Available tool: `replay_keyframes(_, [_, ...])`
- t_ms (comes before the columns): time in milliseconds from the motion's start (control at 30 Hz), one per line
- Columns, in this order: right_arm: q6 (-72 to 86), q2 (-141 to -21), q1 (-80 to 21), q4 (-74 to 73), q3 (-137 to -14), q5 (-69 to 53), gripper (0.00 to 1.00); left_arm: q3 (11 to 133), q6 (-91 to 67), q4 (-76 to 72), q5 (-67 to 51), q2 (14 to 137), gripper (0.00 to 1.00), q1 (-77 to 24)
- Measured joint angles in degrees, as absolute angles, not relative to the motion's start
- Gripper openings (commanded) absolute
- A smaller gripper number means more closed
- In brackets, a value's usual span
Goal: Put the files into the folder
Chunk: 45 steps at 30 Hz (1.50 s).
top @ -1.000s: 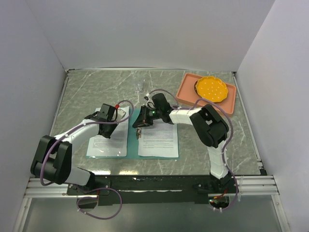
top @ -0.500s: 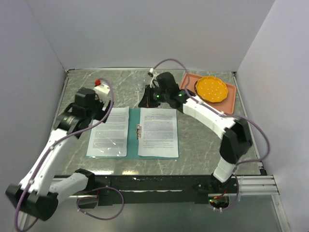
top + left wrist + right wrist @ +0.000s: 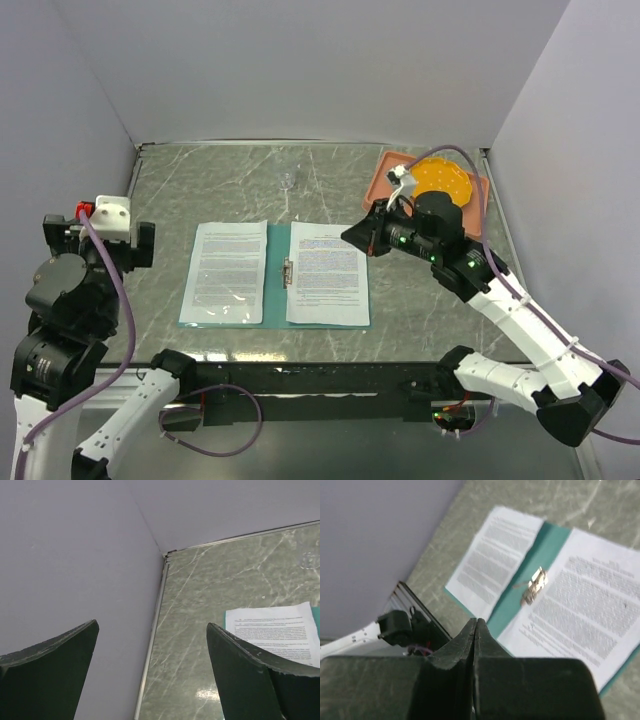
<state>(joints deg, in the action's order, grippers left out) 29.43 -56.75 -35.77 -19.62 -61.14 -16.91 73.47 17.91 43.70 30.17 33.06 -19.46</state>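
The teal folder [image 3: 277,275] lies open and flat at the middle of the table, its metal clip [image 3: 288,272] at the spine. The files rest on it, one white sheet [image 3: 228,270] on the left half and one sheet [image 3: 328,272] on the right half. My left gripper [image 3: 98,240] is raised by the left wall, open and empty [image 3: 152,625]; the left sheet's corner [image 3: 272,630] shows past its right finger. My right gripper [image 3: 348,237] hovers above the right sheet's upper right corner, shut on nothing [image 3: 476,621], looking down at the folder [image 3: 540,550] and clip [image 3: 535,585].
A salmon-pink tray [image 3: 385,190] with an orange plate [image 3: 440,183] sits at the back right, just behind my right arm. A small clear glass object [image 3: 289,180] stands behind the folder. Grey walls close in the left, back and right sides.
Both arms have lifted off the folder and pulled apart, the left to the left wall, the right toward the tray. The left gripper opened; the right one shut.
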Motion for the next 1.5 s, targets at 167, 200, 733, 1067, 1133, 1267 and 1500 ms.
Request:
replay_keyframes(167, [27.8,-57.9,-36.2,-26.9,-62.0,-15.4,0.99,73.1,18.1,46.3,31.4,32.9,0.96,-19.5])
replay_keyframes(200, [27.4,-57.8,-36.2,-28.3,-62.0,-14.9,0.99,72.9,17.8,46.9,31.4,32.9,0.96,-19.5])
replay_keyframes(733, [27.7,-52.0,-36.2,-35.0,-60.7,-7.9,0.00,82.7,17.1,53.6,26.9,47.6,0.89,-19.4])
replay_keyframes(1067, [29.2,-46.6,-36.2,-39.6,-57.7,-1.5,0.42,94.0,9.7,56.8,11.8,54.1,0.05,-19.4])
replay_keyframes(1133, [28.4,-48.3,-36.2,-40.0,-57.9,-0.4,0.62,91.4,9.3,56.6,9.5,54.2,0.08,-19.4])
replay_keyframes(1267, [26.9,-52.7,-36.2,-38.9,-58.5,1.3,0.72,86.1,9.5,55.0,5.4,55.9,0.23,-19.4])
replay_keyframes(1500, [23.0,-62.4,-36.2,-30.2,-58.5,4.3,0.25,83.0,12.5,48.2,-0.4,67.7,0.96,-19.4])
